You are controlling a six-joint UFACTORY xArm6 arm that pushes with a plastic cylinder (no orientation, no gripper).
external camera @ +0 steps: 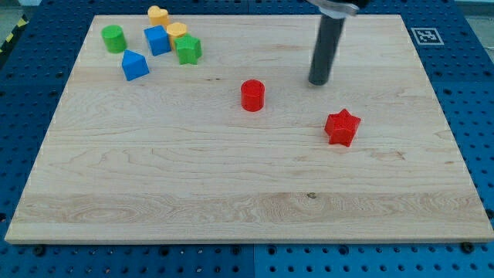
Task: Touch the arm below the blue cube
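Blue cube [157,39] sits near the top left corner of the wooden tabletop [231,177], a small bright-blue block with flat faces, its top lighter than the side turned to the camera. It is packed into a cluster: a yellow heart-shaped block [158,14] is just above it, a second yellow block [177,31] touches its right side, and a green block [188,49] with a notched, star-like outline lies at its lower right. A green cylinder [113,38] stands apart to its left, and a second blue block [135,65] with a peaked top lies just below and to the left. The second yellow block is partly covered by its neighbours, so its shape is hard to read. My tip [319,82] rests on the board well to the right of the cluster, far from the blue cube; the rod's upper part is cut off by the view's top edge. A red cylinder [252,95] stands to the tip's lower left and a red star [342,127] to its lower right. The arm carries no jaws, so there is no open or closed state to tell.
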